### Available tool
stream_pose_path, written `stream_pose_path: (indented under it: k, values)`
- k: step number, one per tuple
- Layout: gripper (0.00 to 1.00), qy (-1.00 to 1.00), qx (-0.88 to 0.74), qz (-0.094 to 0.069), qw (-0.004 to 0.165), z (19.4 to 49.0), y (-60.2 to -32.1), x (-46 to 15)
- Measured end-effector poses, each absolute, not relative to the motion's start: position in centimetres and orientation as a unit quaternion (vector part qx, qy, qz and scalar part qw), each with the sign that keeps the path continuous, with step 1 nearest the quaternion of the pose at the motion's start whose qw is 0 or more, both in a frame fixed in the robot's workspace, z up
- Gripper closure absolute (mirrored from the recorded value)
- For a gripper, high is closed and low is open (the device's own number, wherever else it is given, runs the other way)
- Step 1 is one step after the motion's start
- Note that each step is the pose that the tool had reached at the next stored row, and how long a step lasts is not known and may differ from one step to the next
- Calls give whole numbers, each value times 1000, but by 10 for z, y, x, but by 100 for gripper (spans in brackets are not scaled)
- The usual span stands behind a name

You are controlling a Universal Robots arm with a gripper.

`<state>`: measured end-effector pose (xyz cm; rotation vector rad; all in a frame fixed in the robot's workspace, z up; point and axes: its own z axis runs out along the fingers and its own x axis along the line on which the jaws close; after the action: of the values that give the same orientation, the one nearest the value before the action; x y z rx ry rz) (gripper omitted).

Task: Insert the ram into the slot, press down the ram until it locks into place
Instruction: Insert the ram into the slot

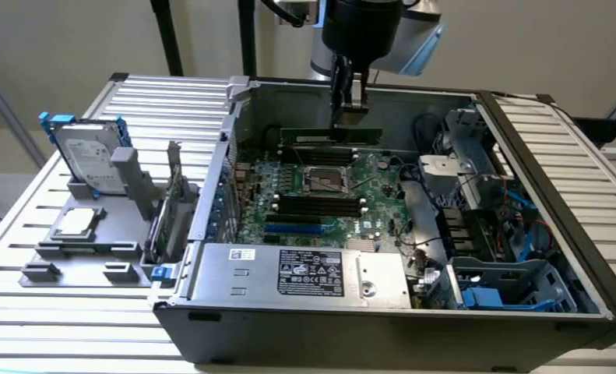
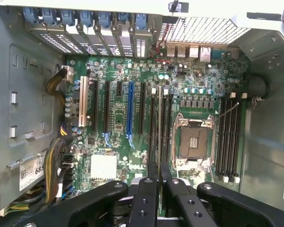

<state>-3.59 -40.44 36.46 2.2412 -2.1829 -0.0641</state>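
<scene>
My gripper hangs inside the open computer case, shut on the ram, a thin green stick held level and clear above the motherboard. In the wrist view the ram appears edge-on as a pale line running out from between my black fingers. That line lies over the group of black slots beside the CPU socket. The same black slots sit below the CPU socket in the exterior view. A second group of black slots lies on the socket's other side.
A shorter blue slot and expansion slots lie beside the black ones. The power supply fills the case front, drive bays and cables its right in the exterior view. A hard drive stands in a grey fixture outside.
</scene>
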Motion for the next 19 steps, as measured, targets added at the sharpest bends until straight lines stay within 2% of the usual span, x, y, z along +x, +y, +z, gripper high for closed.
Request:
stream_pose_path:
  k: [19]
  values:
    - [87, -712, 702, -22, 7, 331, -404, -34]
